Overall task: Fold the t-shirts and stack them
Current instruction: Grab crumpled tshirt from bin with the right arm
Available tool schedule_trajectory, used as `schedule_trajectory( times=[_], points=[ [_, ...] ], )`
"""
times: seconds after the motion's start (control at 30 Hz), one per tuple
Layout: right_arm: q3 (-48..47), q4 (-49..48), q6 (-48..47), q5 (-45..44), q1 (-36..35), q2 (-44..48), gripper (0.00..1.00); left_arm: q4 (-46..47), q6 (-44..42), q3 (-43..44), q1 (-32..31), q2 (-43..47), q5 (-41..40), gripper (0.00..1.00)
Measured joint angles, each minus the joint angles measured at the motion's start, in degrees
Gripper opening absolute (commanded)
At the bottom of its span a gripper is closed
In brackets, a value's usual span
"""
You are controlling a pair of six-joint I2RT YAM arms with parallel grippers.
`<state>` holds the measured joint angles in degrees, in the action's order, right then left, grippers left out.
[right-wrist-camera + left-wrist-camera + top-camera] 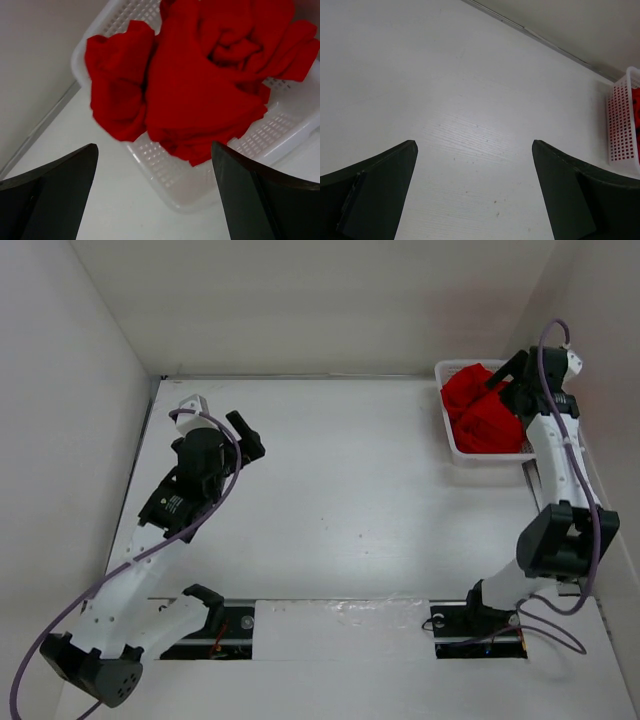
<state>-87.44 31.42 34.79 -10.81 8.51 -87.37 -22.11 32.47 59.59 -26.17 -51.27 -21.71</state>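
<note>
Crumpled red t-shirts (480, 415) fill a white mesh basket (447, 436) at upper right, the right gripper (506, 378) spread wide above them, while the left gripper (248, 437), also spread, hangs over the white table (350, 510) at left.

The t-shirts (200, 90) are plain bright red with no print, the basket (165, 170) is white with a grid of small holes, the counter (470, 100) is white with faint grain, and the arms (555, 455) are white and black with purple cables (543, 355).
</note>
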Motion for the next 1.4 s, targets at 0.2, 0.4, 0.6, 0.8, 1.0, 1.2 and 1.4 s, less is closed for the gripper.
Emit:
schedule_trajectory(
  times=[0.2, 0.4, 0.6, 0.8, 1.0, 1.2, 1.4],
  points=[
    [-13.11, 3.06, -1.77, -4.04, 2.36, -16.46, 1.00, 1.18, -0.55, 0.00, 0.00, -4.15, 0.17, 1.00],
    [-21.49, 5.51, -2.10, -7.63, 2.40, -27.61, 0.93, 2.19, -0.98, 0.07, 0.00, -8.28, -0.09, 1.00],
    [-21.49, 8.02, -0.85, -10.47, 2.40, -30.56, 0.67, 2.23, -1.46, 0.17, 0.00, -10.03, -0.70, 1.00],
    [-21.62, 9.01, 0.72, -12.90, 2.36, -32.15, 0.00, 2.73, -2.03, 1.07, 0.00, -10.80, -1.20, 1.00],
    [-21.57, 10.05, 1.51, -16.87, 1.09, -30.58, 0.00, 3.41, -2.08, 1.20, 0.00, -10.88, -1.29, 1.00],
    [-21.03, 12.04, 1.70, -21.68, -2.84, -21.62, 0.00, 3.93, -2.47, 1.20, 0.00, -10.88, -0.74, 1.00],
    [-20.96, 10.91, 1.44, -25.38, -9.53, -6.51, 0.00, 4.35, -2.64, 1.20, 0.00, -10.75, 0.48, 1.00]
  ],
)
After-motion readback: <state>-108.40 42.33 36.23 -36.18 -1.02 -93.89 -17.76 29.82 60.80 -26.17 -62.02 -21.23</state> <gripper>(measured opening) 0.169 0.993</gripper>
